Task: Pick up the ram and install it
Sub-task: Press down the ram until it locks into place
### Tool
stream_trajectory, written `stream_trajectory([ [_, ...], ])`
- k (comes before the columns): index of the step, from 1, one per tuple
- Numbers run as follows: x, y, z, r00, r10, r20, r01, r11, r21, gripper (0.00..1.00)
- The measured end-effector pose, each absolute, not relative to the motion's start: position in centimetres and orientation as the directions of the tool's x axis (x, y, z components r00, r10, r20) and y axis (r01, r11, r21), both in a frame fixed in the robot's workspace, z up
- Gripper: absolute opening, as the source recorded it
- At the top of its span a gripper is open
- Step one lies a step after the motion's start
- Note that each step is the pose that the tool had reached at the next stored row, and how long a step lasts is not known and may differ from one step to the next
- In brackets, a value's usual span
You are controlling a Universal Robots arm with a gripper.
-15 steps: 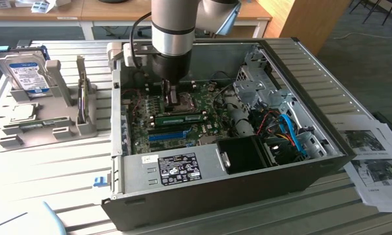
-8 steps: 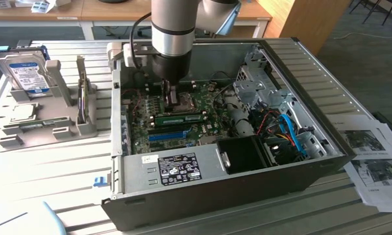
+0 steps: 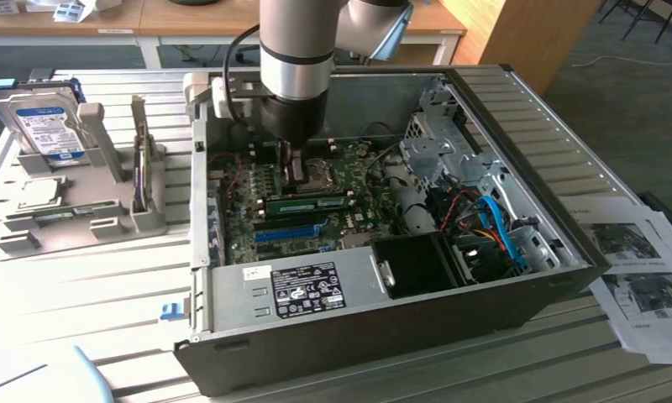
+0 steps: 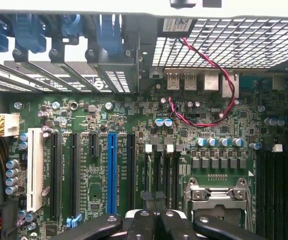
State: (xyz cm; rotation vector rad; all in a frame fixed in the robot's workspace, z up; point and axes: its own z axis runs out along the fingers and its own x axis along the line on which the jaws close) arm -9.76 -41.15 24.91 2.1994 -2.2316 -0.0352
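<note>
The black two-fingered gripper (image 3: pixel 292 164) hung inside the open dark-grey computer case (image 3: pixel 516 294), its fingers (image 4: pixel 156 220) drawn close together with nothing between them, just above the green motherboard (image 4: pixel 134 165) beside the silver CPU socket (image 4: pixel 218 195). The long green ram stick (image 3: pixel 310 202) sat on the motherboard.
</note>
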Motion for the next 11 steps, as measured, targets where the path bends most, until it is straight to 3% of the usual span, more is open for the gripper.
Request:
stream_trajectory([
  [11,-9.76,-41.29,24.85,-0.015,-1.000,-0.010,-1.000,0.014,0.022,0.09],
])
